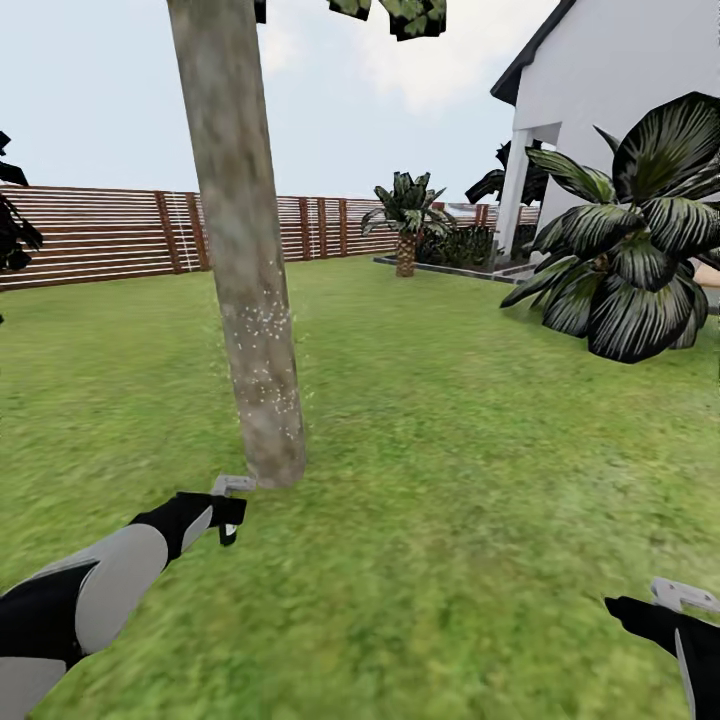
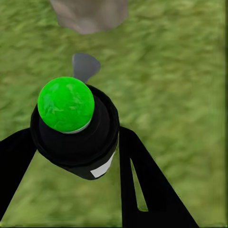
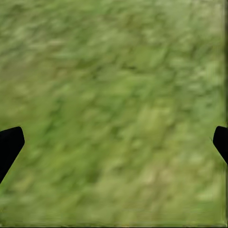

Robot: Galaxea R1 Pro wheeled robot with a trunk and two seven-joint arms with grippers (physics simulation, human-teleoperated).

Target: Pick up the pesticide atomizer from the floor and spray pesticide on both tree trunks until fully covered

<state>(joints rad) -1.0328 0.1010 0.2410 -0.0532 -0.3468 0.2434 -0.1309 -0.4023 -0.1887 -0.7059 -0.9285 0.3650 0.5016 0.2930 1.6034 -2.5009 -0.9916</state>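
Head view: tree trunk [image 1: 245, 260] stands upright on the grass [image 1: 450, 420], left of centre, with fine white pesticide specks [image 1: 262, 345] scattered over its lower part. The left arm reaches in from the lower left; the left gripper [image 1: 230, 505] sits close to the base of the trunk, just short of it, with a small dark object between its fingers. The right gripper [image 1: 685, 597] is at the lower right corner, well apart from the trunk, above bare grass. A brown slatted fence [image 1: 110, 235] runs across the background. A short palm [image 1: 406, 225] stands near the fence, a broad-leaved plant [image 1: 630, 260] grows at the right, and a white house [image 1: 620, 100] rises behind it.

Left wrist view: the pesticide atomizer [image 2: 78, 133], a black cylinder topped by a bright green ball, with a pale strip on its side, is clamped between the two black fingers [image 2: 142, 190] of the left gripper. A grey nozzle tip projects from it toward the trunk base [image 2: 89, 16], which is near but not touching.

Right wrist view: blurred grass [image 3: 114, 104]. The fingertips [image 3: 9, 145] of the right gripper sit at opposite edges, spread wide, with nothing between them.
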